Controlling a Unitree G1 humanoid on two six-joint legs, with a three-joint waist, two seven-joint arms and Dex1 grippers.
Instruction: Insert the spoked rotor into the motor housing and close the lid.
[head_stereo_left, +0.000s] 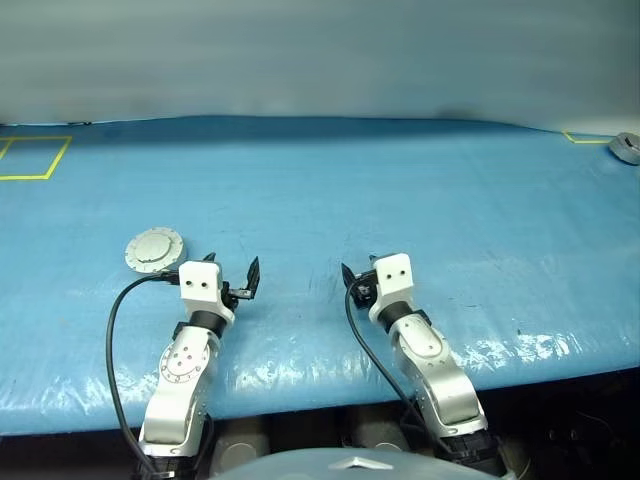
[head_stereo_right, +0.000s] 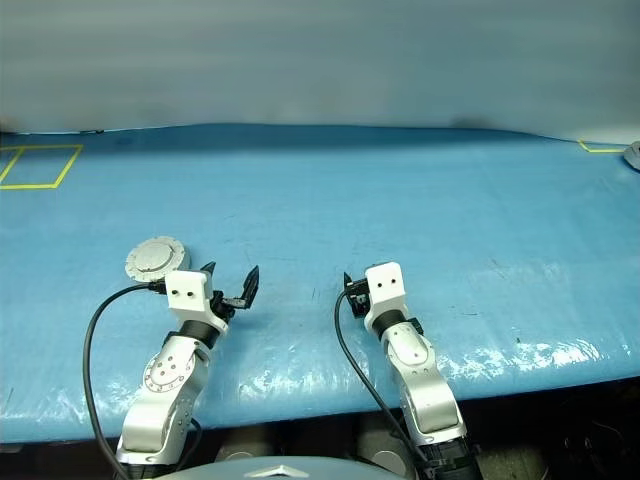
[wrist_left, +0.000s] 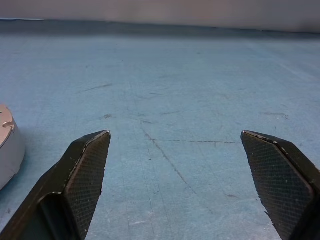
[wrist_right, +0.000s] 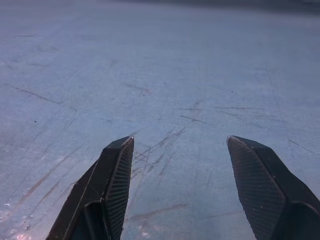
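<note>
Left eye view of a blue table (head_stereo_left: 400, 180): at far left a yellow taped square (head_stereo_left: 30, 158) marks a spot. Nearer, a round grey disc, the lid (head_stereo_left: 154, 250) lying flat over the motor housing, sits just beyond the left gripper (head_stereo_left: 231, 272), apparently closed; the rotor is not to be seen, presumably shut inside. Left fingers (wrist_left: 85, 175) stand wide apart, holding nothing, beside the lid but not touching it. Right gripper (head_stereo_left: 358, 281) hovers low over bare table, well apart from the lid, its fingers (wrist_right: 116, 190) also parted and empty. At far right, a small grey object (head_stereo_left: 626, 147) rests by the edge.
</note>
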